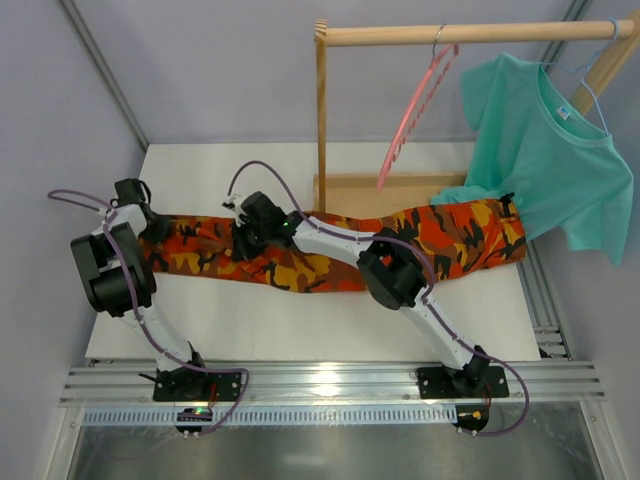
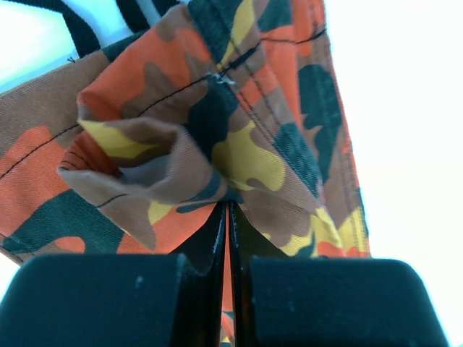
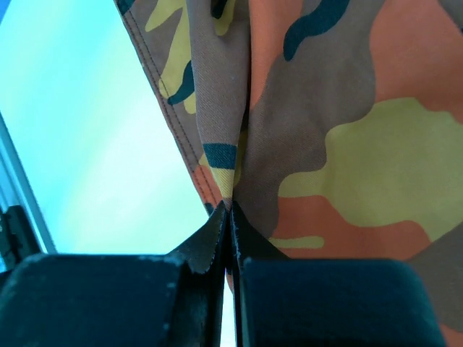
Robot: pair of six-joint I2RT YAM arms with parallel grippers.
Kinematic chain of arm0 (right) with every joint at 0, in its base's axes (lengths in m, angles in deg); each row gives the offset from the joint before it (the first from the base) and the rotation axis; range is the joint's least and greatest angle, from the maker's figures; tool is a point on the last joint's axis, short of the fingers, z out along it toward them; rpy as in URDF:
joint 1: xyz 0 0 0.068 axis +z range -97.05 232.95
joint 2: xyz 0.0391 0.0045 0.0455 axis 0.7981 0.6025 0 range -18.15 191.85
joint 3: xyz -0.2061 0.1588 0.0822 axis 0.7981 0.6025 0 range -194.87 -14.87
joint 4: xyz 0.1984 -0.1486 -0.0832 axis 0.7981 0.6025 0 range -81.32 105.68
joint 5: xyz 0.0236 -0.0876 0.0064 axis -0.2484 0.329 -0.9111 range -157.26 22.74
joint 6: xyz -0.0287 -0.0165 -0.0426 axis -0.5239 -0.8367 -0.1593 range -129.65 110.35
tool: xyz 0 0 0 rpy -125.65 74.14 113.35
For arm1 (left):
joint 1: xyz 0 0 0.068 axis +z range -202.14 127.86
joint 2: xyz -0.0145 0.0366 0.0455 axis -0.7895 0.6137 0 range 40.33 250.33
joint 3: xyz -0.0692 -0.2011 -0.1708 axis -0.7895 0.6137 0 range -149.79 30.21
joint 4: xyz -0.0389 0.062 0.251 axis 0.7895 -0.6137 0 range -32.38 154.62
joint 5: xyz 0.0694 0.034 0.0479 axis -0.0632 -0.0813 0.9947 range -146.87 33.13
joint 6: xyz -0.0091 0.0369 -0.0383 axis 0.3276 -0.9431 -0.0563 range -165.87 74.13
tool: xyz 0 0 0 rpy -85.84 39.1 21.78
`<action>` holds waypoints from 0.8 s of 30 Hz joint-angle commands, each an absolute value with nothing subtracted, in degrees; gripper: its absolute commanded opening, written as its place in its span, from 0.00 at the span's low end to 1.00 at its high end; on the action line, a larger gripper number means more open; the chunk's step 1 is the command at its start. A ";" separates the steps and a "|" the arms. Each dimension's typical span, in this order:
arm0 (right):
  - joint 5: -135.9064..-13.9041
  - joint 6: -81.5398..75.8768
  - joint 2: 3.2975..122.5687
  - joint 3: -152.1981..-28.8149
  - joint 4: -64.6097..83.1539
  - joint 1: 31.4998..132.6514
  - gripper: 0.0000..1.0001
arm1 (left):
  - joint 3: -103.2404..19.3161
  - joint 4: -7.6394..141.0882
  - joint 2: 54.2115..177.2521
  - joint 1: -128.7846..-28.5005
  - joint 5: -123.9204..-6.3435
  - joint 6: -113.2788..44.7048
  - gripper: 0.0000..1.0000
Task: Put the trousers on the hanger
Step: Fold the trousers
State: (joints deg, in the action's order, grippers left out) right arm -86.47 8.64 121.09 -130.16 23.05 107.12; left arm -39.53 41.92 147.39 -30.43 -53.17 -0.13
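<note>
Trousers (image 1: 455, 235) lie on table (image 1: 300, 335), pinched in both jaws

The trousers (image 1: 470, 235) are a matt woven cloth with a fine diagonal twill grain and raised stitched seams; the T-shirt (image 1: 545, 150) is a softer, smoother matt cloth. The hanger (image 1: 412, 115) has a ridged pink body that looks like plastic and a shiny silver metal hook, and the rack (image 1: 470, 33) is pale, smooth, unpainted wood. The left gripper (image 2: 226, 217) and right gripper (image 3: 230, 217) have matt black, faintly textured bodies, the table (image 1: 300, 330) is matt white, and the rails (image 1: 330, 383) are bright ribbed metal.
</note>
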 commanded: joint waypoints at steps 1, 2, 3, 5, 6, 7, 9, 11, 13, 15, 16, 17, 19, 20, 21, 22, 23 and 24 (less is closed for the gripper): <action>-89.32 12.94 119.31 -131.41 23.35 106.92 0.04 | -40.20 40.89 148.61 -30.70 -52.21 -2.53 0.00; -89.76 13.46 120.27 -131.68 23.27 106.83 0.04 | -40.37 40.98 148.78 -30.70 -52.13 -3.23 0.00; -89.85 14.60 120.45 -131.94 22.48 106.65 0.04 | -40.37 40.80 148.87 -30.61 -51.95 -3.50 0.00; -90.03 16.19 120.89 -131.77 21.34 105.77 0.04 | -40.63 40.37 149.31 -30.61 -51.86 -3.94 0.01; -90.90 16.89 121.33 -131.68 20.81 105.51 0.04 | -41.07 40.10 149.40 -30.70 -51.95 -3.94 0.01; -91.17 18.29 121.60 -131.59 20.02 104.90 0.04 | -41.25 39.66 149.40 -30.61 -52.04 -4.03 0.02; -92.22 19.53 121.95 -131.24 18.71 104.46 0.04 | -41.86 38.87 148.96 -30.70 -51.60 -4.12 0.04; -92.40 19.97 121.86 -130.54 18.17 104.37 0.04 | -42.65 37.04 147.56 -30.61 -49.85 -4.56 0.10; -92.31 20.06 121.51 -129.58 17.64 104.36 0.04 | -43.35 35.97 145.98 -30.52 -46.61 -5.26 0.23; -91.96 19.80 121.42 -128.87 16.94 104.19 0.04 | -43.62 34.48 143.87 -30.26 -45.10 -5.79 0.26; -91.87 19.80 121.34 -128.34 16.76 104.19 0.04 | -43.88 33.95 143.25 -29.91 -43.79 -6.14 0.27; -92.13 20.15 121.42 -128.08 16.50 104.01 0.04 | -43.80 33.34 142.55 -29.82 -43.08 -6.40 0.27; -92.66 20.59 121.33 -127.46 15.36 103.84 0.04 | -43.45 31.75 140.27 -29.64 -41.24 -6.75 0.28; -92.75 20.76 121.42 -127.29 15.10 103.84 0.04 | -41.71 32.01 139.39 -29.64 -39.92 -6.67 0.28; -92.84 20.85 121.42 -127.20 14.74 103.84 0.04 | -40.56 33.23 137.38 -29.56 -39.99 -6.41 0.28; -93.01 21.03 121.42 -126.94 14.48 103.84 0.04 | -39.15 34.46 136.66 -29.47 -40.43 -6.23 0.29; -93.36 21.11 121.42 -126.93 14.22 103.84 0.04 | -37.49 35.17 136.13 -29.47 -40.96 -5.71 0.29; -93.45 21.12 121.42 -126.93 14.21 103.84 0.04 | -37.03 35.35 135.87 -29.55 -41.22 -5.44 0.29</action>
